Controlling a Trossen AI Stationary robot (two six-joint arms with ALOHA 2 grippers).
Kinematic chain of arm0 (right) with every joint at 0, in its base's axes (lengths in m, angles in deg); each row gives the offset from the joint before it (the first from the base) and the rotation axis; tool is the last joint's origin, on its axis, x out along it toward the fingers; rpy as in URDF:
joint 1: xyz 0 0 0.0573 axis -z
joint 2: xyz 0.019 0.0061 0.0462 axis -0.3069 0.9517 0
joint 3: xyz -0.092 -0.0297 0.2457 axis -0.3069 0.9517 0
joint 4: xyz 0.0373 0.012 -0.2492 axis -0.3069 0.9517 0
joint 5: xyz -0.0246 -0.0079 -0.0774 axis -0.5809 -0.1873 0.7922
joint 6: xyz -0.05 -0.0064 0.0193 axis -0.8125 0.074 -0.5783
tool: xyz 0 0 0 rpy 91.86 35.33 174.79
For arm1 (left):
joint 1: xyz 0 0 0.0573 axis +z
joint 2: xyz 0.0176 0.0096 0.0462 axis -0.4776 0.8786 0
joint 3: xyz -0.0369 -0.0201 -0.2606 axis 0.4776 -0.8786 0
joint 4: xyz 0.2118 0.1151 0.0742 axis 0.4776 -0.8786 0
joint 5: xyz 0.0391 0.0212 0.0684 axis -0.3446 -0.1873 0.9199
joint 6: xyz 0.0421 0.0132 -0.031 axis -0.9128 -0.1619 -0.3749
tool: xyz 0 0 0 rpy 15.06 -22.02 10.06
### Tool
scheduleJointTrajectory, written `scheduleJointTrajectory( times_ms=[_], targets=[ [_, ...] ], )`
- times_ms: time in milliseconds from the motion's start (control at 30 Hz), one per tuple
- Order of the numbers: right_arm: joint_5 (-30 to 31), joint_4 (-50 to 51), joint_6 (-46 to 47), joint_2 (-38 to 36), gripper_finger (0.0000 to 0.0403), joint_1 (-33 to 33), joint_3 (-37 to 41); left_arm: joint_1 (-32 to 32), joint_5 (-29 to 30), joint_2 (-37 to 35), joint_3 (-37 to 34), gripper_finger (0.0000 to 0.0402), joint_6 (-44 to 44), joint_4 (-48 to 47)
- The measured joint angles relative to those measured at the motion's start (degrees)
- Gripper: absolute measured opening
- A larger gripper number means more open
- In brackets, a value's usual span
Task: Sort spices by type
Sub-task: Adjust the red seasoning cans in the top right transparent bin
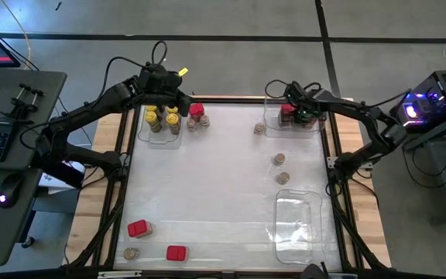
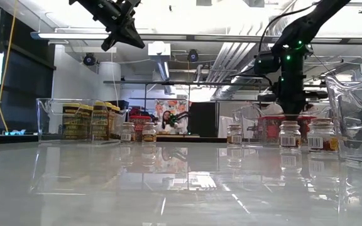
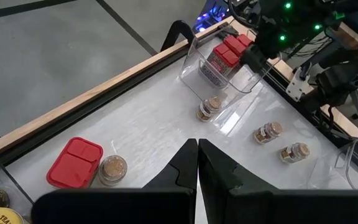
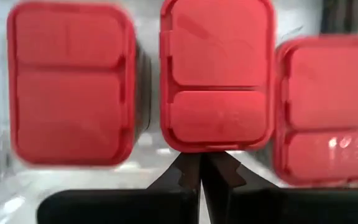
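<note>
Three red square-topped boxes (image 4: 216, 74) stand side by side in the clear tray (image 1: 273, 105) at the far right. My right gripper (image 4: 201, 163) is shut and points down at the edge of the middle box's lid; it also shows in the high view (image 1: 296, 115) and the low view (image 2: 291, 113). Yellow-lidded jars (image 1: 161, 120) stand in the far left tray. A red box (image 1: 197, 111) and two brown-lidded jars (image 1: 200, 122) stand beside that tray. My left gripper (image 3: 197, 146) hangs shut, high above that tray (image 2: 121, 34). My right gripper's shut fingertips come from above, pointing steeply down, to the near edge of the middle red box's lid (image 4: 213, 144). I cannot tell whether they touch it. The box stands upright in the tray.
Brown-lidded jars stand loose right of centre (image 1: 259, 129), (image 1: 279, 159), (image 1: 283, 178). A clear tray (image 1: 299, 221) lies near the front right. Two red boxes (image 1: 138, 229), (image 1: 176, 253) and a brown-lidded jar (image 1: 131, 253) sit at the front left. A wooden rim (image 1: 231, 99) bounds the table.
</note>
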Motion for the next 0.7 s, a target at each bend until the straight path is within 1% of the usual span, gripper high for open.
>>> scheduleJointTrajectory(
  times_ms=[100,133,233,367,467,500,567,700],
  targets=[
    [1.6,-0.5,-0.1,0.0,0.0001,0.0,0.0,0.0,0.0,0.0,0.0,0.0,0.0,0.0],
    [1.2,-0.4,-0.5,0.0,0.0001,0.0,0.0,0.0,0.0,0.0,0.0,0.0,0.0,0.0],
    [-2.8,2.6,-2.5,-0.5,0.0001,-0.3,-0.2,0.0,0.0,0.0,0.0,0.0,0.0,-0.1],
    [-4.3,6.9,-3.0,-3.9,0.0,-1.8,-0.2,0.0,0.0,0.0,0.0,0.0,0.0,-0.3],
    [-2.6,10.2,-2.6,-6.0,0.0,-1.6,-0.3,0.0,0.0,0.0,0.0,0.0,0.0,-0.3],
    [-1.5,11.1,-2.6,-6.2,0.0,-1.2,-0.3,0.0,0.0,0.0,0.0,0.0,-0.1,-0.3],
    [-1.2,12.9,-2.6,-6.2,0.0,0.1,-0.3,0.0,0.0,0.0,0.0,0.0,-0.8,-0.3],
    [-0.9,12.6,-3.9,-5.5,0.0,2.1,-0.2,0.0,0.0,0.0,0.0,0.0,-1.0,-0.3]
  ],
)
